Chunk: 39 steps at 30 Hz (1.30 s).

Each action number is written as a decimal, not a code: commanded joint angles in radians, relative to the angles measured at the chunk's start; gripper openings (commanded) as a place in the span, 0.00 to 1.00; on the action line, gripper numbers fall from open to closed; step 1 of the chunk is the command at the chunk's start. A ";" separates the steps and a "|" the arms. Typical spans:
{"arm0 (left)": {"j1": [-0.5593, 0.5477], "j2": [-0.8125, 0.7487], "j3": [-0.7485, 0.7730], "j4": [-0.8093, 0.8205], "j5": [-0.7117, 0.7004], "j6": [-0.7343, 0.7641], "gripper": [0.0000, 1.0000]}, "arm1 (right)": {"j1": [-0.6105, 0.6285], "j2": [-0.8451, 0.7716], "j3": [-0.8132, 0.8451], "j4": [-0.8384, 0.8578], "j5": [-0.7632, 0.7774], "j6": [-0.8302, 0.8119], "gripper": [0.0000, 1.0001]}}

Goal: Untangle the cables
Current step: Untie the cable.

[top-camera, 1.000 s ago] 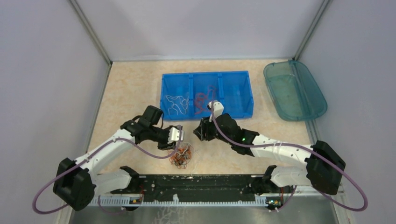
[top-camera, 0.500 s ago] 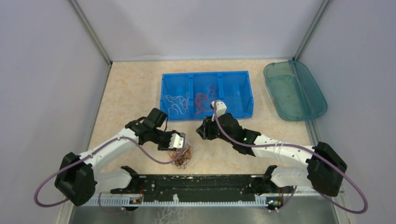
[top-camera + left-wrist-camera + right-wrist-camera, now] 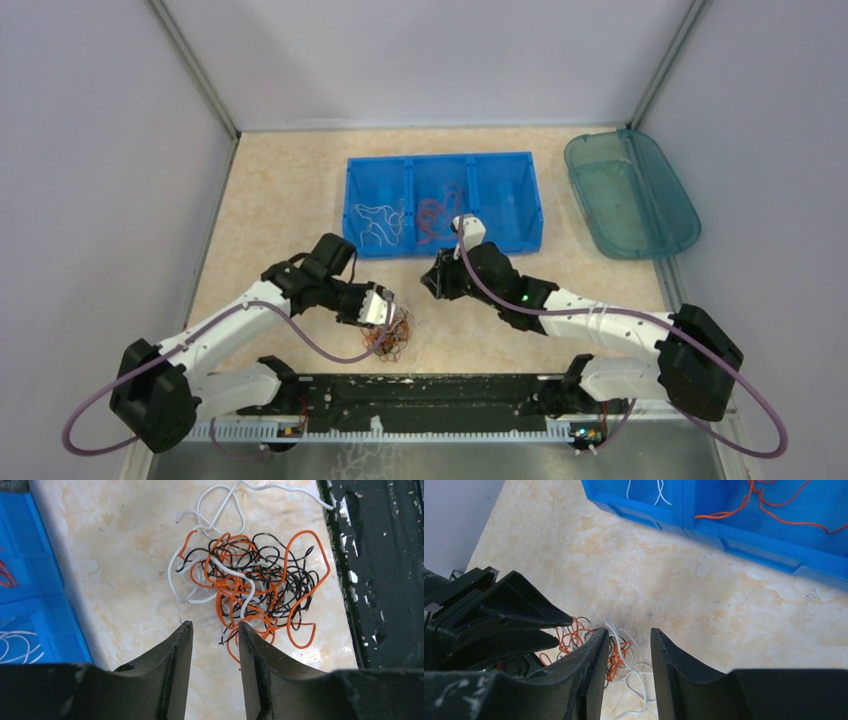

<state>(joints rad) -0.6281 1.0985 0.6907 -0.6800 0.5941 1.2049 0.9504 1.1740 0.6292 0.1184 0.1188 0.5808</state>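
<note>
Near-centre on beige marbled table (image 3: 290, 190): tangle of thin curly white, orange, black cables (image 3: 250, 585). Left fingers (image 3: 177, 652) parted, empty, over tangle's left edge. Right fingers (image 3: 666, 660) parted, empty, right of tangle, apart. Blue plastic three-compartment bin (image 3: 445, 158) farther back.

Cables (image 3: 616, 655) partly behind right pincer (image 3: 629, 631)

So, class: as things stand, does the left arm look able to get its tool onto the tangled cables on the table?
Probably yes. The left tool hangs right at the near edge of the tangled cables, jaws apart and empty, and nothing lies between them to block it.
</note>
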 commanded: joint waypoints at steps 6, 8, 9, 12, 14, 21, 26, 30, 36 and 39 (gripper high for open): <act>-0.042 0.016 -0.023 0.047 0.049 -0.023 0.41 | -0.008 -0.029 0.020 0.026 0.008 0.020 0.36; -0.044 0.022 -0.021 0.052 0.048 -0.030 0.40 | -0.009 -0.031 0.018 0.027 0.012 0.020 0.35; -0.045 0.023 -0.020 0.058 0.047 -0.033 0.40 | -0.009 -0.030 0.018 0.028 0.012 0.020 0.35; -0.051 0.030 -0.030 0.099 0.036 -0.054 0.35 | -0.008 -0.031 0.017 0.032 0.013 0.023 0.35; -0.059 0.035 -0.039 0.131 0.020 -0.065 0.31 | -0.009 -0.034 0.016 0.033 0.014 0.027 0.35; -0.070 0.031 -0.055 0.146 -0.022 -0.076 0.18 | -0.017 -0.058 0.008 0.024 0.024 0.030 0.34; -0.070 -0.012 -0.019 0.154 -0.089 -0.088 0.00 | -0.019 -0.060 0.007 0.032 0.018 0.030 0.33; -0.070 -0.066 0.089 0.093 -0.078 -0.113 0.00 | -0.019 -0.059 0.010 0.060 -0.008 0.019 0.37; -0.070 -0.129 0.277 0.009 0.018 -0.225 0.00 | -0.019 -0.091 -0.020 0.243 -0.141 -0.080 0.51; -0.069 -0.128 0.359 -0.050 0.076 -0.297 0.00 | -0.019 -0.108 -0.039 0.350 -0.198 -0.126 0.55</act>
<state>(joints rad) -0.6918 0.9798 0.9627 -0.6376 0.5655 1.0138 0.9375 1.1194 0.6014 0.2531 0.0257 0.5411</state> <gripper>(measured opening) 0.008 0.530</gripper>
